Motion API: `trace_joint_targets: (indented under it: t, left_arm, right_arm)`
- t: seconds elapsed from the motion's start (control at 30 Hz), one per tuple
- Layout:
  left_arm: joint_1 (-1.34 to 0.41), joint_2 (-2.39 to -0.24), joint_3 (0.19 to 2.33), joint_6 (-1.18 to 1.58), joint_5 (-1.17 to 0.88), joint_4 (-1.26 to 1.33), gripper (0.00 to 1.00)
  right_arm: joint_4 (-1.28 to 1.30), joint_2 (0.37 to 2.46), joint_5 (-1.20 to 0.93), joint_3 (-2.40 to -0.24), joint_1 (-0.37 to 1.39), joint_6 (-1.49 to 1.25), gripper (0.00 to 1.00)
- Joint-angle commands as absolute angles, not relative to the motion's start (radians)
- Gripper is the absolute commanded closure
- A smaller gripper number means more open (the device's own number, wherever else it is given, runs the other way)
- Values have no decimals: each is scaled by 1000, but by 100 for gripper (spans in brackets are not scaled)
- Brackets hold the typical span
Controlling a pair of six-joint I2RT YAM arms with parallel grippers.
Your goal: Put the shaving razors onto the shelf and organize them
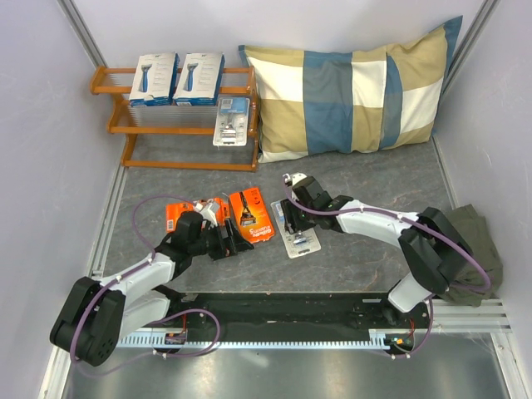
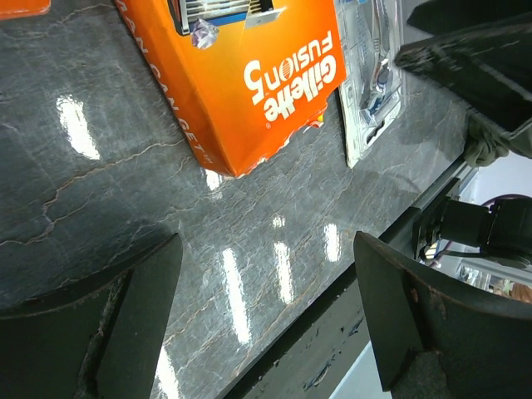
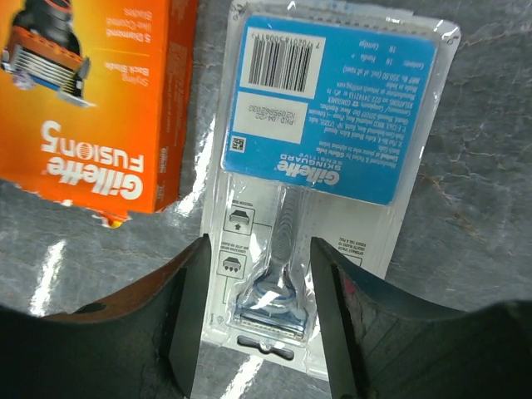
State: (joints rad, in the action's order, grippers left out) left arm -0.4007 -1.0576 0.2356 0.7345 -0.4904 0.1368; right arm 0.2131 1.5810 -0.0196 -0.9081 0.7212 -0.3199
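Top view: shelf [image 1: 116,129] at eleven o'clock holds both white boxes [image 1: 155,77] and one blister pack [image 1: 231,121] (half done); orange packs [image 1: 251,214] lie centre.

Left wrist: left gripper [image 2: 266,274] gapes wide, empty.

Right wrist: right gripper [image 3: 259,249] hangs half-open astride the second blister pack [image 3: 332,108], apparently not gripping.

light: bright, even; glare: streaks on table [image 2: 100,166]; focus: sharp

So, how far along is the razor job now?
Done: two white boxes and one blister pack sit on the shelf. In hand: the right pincer, open, straddles the second blister pack on the table. Remaining: that pack and two orange packs.
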Motion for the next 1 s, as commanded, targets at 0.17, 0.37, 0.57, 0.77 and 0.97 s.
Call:
trace_joint_targets:
  t: [0.17,0.37,0.57,0.77,0.97]
  left_arm:
    - [-403,-1060,227,710,-494,187,9]
    - [-403,-1060,219,716,-497,198,9]
    - [-403,-1057,215,719,-502,201,9]
    - [-403,-1045,219,727,-499,198,9]
    - [-403,-996,238,713,-486,150,9]
  right_arm:
    - [187,1658,123,-910,758,-353,44]
    - [183,1744,192,-923,790,-364,57]
    - [183,1782,239,-928,821,-380,86]
    - [187,1763,259,-930,824,-377,100]
    - [199,1729,276,-940,824,-391,100]
